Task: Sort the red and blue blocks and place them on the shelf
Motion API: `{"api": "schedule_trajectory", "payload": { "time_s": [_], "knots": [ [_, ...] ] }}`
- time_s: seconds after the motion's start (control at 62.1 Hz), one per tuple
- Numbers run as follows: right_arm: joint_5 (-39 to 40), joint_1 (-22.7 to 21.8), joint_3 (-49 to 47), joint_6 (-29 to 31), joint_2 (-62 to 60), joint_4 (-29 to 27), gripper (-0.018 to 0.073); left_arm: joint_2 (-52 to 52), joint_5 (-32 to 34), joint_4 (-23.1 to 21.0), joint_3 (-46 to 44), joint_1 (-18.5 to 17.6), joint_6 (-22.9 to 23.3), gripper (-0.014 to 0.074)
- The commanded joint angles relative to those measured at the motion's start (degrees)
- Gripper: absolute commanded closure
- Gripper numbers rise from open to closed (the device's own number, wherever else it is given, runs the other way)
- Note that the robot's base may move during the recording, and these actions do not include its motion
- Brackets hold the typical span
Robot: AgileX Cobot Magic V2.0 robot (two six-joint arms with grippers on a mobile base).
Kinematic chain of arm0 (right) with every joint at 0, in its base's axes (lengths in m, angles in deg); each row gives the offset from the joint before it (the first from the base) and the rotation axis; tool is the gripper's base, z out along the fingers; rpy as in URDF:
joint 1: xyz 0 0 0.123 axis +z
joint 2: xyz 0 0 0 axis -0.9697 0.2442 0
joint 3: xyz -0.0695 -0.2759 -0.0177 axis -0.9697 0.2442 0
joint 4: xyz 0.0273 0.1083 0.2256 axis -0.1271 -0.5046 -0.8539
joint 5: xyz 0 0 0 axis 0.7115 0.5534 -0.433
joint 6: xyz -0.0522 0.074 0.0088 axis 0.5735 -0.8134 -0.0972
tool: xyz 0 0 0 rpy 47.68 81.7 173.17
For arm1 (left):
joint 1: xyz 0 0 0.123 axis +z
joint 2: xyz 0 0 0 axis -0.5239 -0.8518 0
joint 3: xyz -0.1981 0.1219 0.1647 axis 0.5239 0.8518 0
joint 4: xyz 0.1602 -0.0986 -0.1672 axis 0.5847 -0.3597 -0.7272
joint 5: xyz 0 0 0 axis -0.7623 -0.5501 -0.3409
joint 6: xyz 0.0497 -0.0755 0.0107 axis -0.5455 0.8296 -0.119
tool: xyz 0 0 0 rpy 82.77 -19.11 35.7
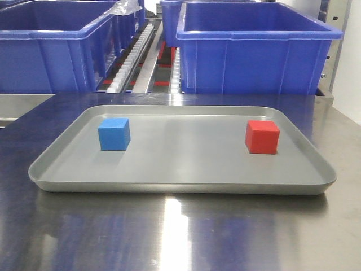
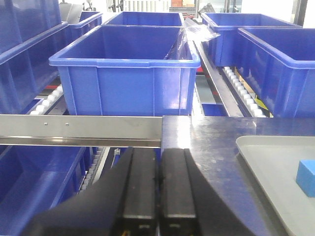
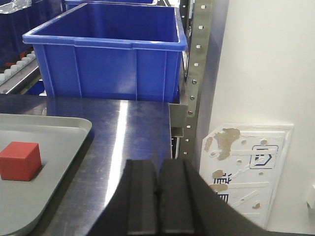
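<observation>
A blue block (image 1: 114, 134) sits at the left of a shallow grey tray (image 1: 180, 180), and a red block (image 1: 262, 136) sits at its right. The blue block (image 2: 306, 177) shows at the right edge of the left wrist view; the red block (image 3: 19, 161) lies at the left in the right wrist view. My left gripper (image 2: 158, 157) is shut and empty, hanging over the table's left edge before the shelf rail (image 2: 78, 129). Shut and empty too, my right gripper (image 3: 158, 169) hovers over the steel tabletop to the right of the tray. The front view shows neither gripper.
Large blue bins (image 1: 254, 48) (image 1: 51, 48) stand in the shelf lanes behind the table, with white roller tracks (image 1: 132, 59) between them. A perforated steel upright (image 3: 196, 73) and a white wall (image 3: 266, 59) bound the right side. The steel tabletop (image 1: 180, 231) stretches in front of the tray.
</observation>
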Motion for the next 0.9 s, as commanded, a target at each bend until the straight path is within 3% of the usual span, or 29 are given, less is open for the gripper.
{"api": "schedule_trajectory", "payload": {
  "time_s": [0.0, 0.886],
  "knots": [
    [5.20, -0.37, -1.20, -0.03, -1.07, 0.23, 0.0502, 1.05, 5.07, -0.18, 1.41, 0.11, 0.19, 0.0472],
    [4.73, -0.37, -3.70, -0.03, -1.02, 0.45, 0.0502, 1.05, 5.07, -0.18, 1.41, 0.11, 0.19, 0.0472]
  ]
}}
